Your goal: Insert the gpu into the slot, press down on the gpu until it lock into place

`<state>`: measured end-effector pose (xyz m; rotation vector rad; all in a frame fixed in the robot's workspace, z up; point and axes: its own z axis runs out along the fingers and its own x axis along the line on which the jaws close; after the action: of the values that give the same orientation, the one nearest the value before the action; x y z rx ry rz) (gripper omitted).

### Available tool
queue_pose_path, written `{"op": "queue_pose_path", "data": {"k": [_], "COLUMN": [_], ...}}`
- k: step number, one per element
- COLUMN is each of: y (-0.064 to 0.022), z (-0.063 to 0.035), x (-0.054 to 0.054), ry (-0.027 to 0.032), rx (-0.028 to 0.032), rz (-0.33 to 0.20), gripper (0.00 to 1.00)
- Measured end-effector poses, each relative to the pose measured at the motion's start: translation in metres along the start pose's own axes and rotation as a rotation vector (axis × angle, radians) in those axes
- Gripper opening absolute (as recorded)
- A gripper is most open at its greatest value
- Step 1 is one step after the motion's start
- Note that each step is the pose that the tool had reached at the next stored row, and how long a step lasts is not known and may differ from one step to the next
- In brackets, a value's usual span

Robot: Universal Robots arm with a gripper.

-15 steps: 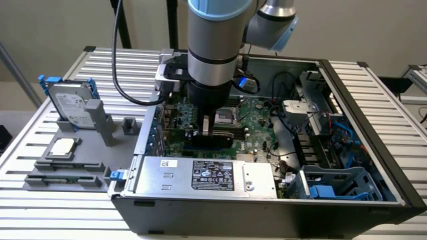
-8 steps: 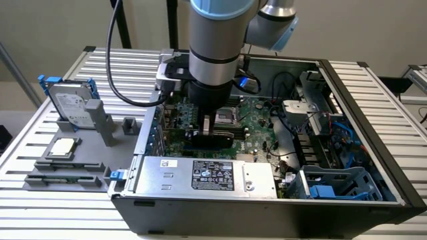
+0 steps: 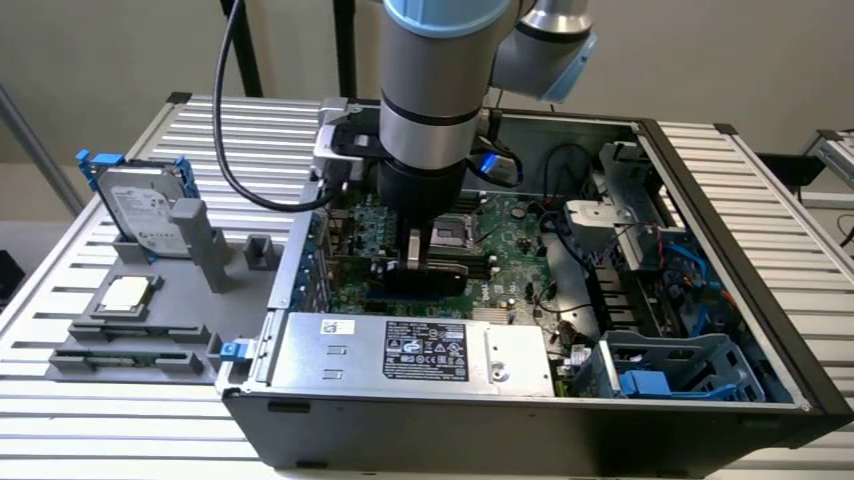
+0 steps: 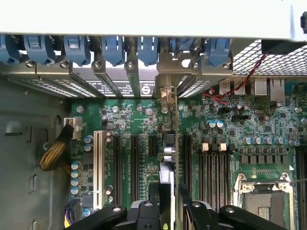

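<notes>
The gpu (image 3: 424, 282) stands on edge over the green motherboard inside the open case, its black face toward the front. In the wrist view the gpu (image 4: 168, 155) appears edge-on as a thin strip running between the expansion slots. Its silver bracket (image 4: 165, 93) reaches the case's rear wall. My gripper (image 3: 416, 262) comes straight down on the card's top edge. The gripper (image 4: 169, 199) is shut on the gpu, with black fingers (image 4: 154, 194) pressed against either side. The blue slot is visible beneath the card.
A white slot (image 4: 99, 163) and black memory slots (image 4: 213, 167) flank the card, with the CPU socket (image 4: 263, 201) beyond. Blue clips (image 4: 112, 48) line the rear wall. The power supply (image 3: 414, 350) sits in front. A hard drive (image 3: 144, 215) stands on a fixture at the exterior view's left.
</notes>
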<state>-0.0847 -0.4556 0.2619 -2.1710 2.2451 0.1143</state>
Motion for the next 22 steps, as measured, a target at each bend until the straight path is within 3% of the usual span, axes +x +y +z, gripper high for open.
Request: {"op": "queue_pose_path", "data": {"k": [14, 22], "y": [-0.0011, -0.002], "z": [0.0018, -0.0012], "x": [-0.0005, -0.0008], "ry": [0.0013, 0.0017], "rx": [-0.0129, -0.0309], "rz": [0.001, 0.002], "gripper": [0.26, 0.26]}}
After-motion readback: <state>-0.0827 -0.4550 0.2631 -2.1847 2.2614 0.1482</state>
